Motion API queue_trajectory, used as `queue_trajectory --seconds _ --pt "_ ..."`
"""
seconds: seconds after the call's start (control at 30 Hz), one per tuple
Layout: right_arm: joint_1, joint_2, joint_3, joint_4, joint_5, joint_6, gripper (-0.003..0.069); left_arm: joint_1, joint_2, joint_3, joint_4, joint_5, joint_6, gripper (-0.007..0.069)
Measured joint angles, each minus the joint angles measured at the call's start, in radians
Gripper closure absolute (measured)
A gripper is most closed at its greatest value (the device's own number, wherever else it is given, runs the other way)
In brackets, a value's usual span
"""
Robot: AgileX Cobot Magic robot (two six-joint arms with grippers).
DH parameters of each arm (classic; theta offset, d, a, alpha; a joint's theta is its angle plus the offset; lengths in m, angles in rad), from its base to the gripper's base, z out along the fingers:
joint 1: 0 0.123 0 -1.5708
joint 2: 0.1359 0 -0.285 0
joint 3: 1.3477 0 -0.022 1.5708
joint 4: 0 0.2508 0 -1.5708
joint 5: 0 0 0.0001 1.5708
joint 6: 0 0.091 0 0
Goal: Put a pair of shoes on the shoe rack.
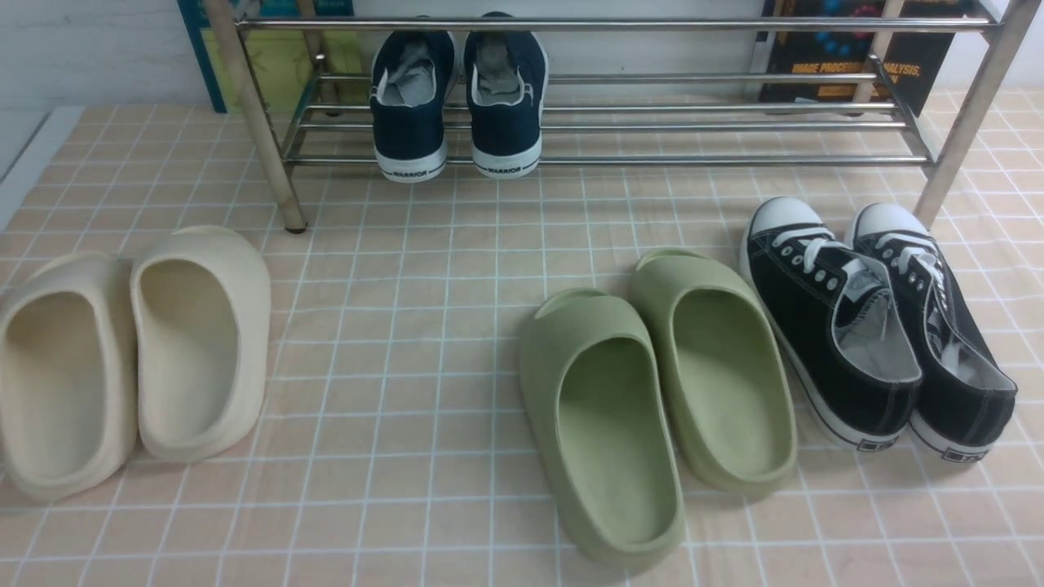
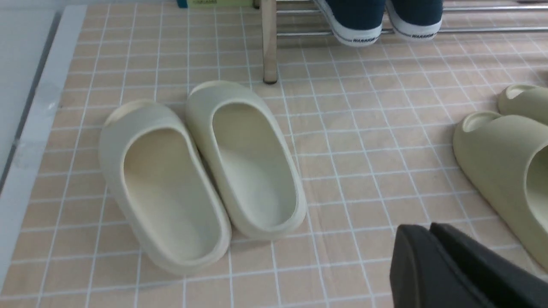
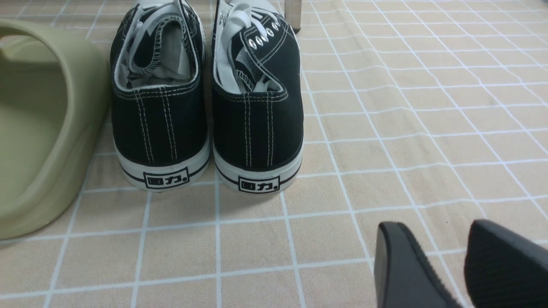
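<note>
Two navy-blue slip-on shoes (image 1: 457,98) with white soles rest side by side on the lower bars of the silver shoe rack (image 1: 693,159), heels facing me; their heels (image 2: 385,30) also show in the left wrist view. Neither arm appears in the front view. My left gripper (image 2: 429,229) hovers over bare cloth with its two black fingers pressed together and nothing between them. My right gripper (image 3: 432,233) hangs over the cloth to the right of the black sneakers, its fingers apart with a clear gap, holding nothing.
Cream foam slides (image 1: 130,359) lie front left, green foam slides (image 1: 661,391) front centre, black lace-up sneakers (image 1: 881,318) at right by the rack's right leg. The rack's left leg (image 1: 257,122) stands behind the cream slides. A checked cloth (image 1: 424,269) covers the table.
</note>
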Motion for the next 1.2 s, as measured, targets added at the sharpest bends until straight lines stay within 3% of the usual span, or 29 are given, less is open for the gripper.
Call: queue_trajectory --seconds 0.33,0.53,0.73,0.9,1.07,1.2 --pt "0.000 0.000 0.000 0.000 0.000 0.000 0.0419 0.000 -0.038 0.035 0.074 0.247 -0.009 0.0554" --pt "0.000 0.000 0.000 0.000 0.000 0.000 0.0419 0.007 -0.045 0.048 0.075 0.239 -0.010 0.0553" --pt "0.000 0.000 0.000 0.000 0.000 0.000 0.0419 0.125 -0.118 0.141 0.007 0.018 0.004 0.0553" --pt "0.000 0.000 0.000 0.000 0.000 0.000 0.0419 0.291 -0.272 0.396 -0.061 -0.405 0.144 0.0553" --pt "0.000 0.000 0.000 0.000 0.000 0.000 0.0419 0.405 -0.386 0.621 -0.115 -0.703 0.179 0.0553" --pt "0.000 0.000 0.000 0.000 0.000 0.000 0.0419 0.465 -0.397 0.740 -0.127 -0.790 0.182 0.0553"
